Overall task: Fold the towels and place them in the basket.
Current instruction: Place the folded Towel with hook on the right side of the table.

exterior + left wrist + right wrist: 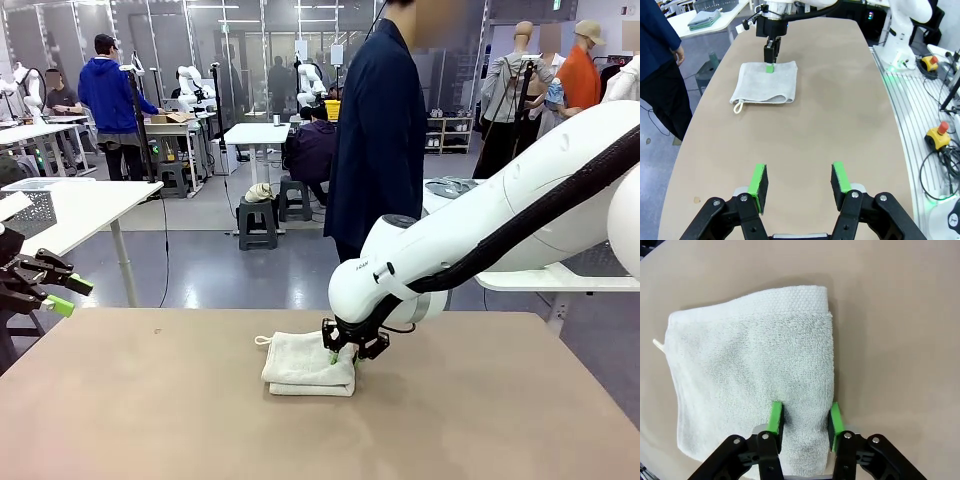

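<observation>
One cream towel [305, 365] lies folded mid-table [150, 400]. My right gripper [804, 419] is planted on its edge, jaws narrow with terry between; firm hold, can't tell. My left gripper [799, 181] wide, empty, aside. Stowing not yet done.

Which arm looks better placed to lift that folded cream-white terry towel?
Right: the right gripper straddles an edge of the cream-white terry towel; the left gripper hangs open, well away.

A folded cream-white towel [308, 365] (corner loop showing) lies on the tan table [150, 420].
</observation>
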Controlling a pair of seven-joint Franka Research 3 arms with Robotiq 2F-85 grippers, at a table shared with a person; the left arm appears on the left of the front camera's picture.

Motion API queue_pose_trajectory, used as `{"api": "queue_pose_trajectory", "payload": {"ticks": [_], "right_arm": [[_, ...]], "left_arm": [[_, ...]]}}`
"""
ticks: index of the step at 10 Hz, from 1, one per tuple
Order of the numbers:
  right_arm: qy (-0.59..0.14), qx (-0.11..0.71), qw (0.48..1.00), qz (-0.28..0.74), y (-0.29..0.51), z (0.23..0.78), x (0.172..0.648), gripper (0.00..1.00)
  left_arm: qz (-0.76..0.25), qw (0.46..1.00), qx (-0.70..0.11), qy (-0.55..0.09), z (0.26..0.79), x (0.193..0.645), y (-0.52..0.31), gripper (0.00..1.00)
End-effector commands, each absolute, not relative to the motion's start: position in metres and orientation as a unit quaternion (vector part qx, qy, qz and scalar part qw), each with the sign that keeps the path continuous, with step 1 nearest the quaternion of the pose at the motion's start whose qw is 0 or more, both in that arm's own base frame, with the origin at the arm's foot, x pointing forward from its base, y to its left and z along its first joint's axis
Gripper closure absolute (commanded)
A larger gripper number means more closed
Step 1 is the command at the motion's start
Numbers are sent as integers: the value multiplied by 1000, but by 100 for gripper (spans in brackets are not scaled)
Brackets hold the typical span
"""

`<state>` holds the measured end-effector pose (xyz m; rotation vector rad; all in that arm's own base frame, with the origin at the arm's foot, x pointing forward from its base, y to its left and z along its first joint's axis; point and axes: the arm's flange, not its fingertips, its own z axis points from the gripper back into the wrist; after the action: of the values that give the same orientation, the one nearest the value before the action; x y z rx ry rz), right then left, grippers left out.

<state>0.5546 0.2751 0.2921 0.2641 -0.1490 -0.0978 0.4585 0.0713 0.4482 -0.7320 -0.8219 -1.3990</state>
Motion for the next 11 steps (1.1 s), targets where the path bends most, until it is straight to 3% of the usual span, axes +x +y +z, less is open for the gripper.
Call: {"api": "queue_pose_trajectory", "payload": {"ticks": [1, 2, 3, 4, 11], "right_arm": [[-81, 140, 986, -41, 276, 289, 558, 60], [-78, 136, 987, -42, 276, 288, 558, 95], [-75, 133, 987, -41, 276, 289, 557, 80], [-73, 127, 988, -41, 276, 289, 556, 100], [-74, 131, 988, -45, 276, 293, 555, 100]], "left_arm": [[-610, 629, -317, -362, 449, 456, 71, 34], [-610, 629, -317, -362, 449, 456, 71, 34], [-610, 629, -317, -362, 449, 456, 71, 34], [-610, 629, -317, -362, 449, 456, 71, 34], [-610, 629, -317, -362, 449, 456, 71, 34]]}}
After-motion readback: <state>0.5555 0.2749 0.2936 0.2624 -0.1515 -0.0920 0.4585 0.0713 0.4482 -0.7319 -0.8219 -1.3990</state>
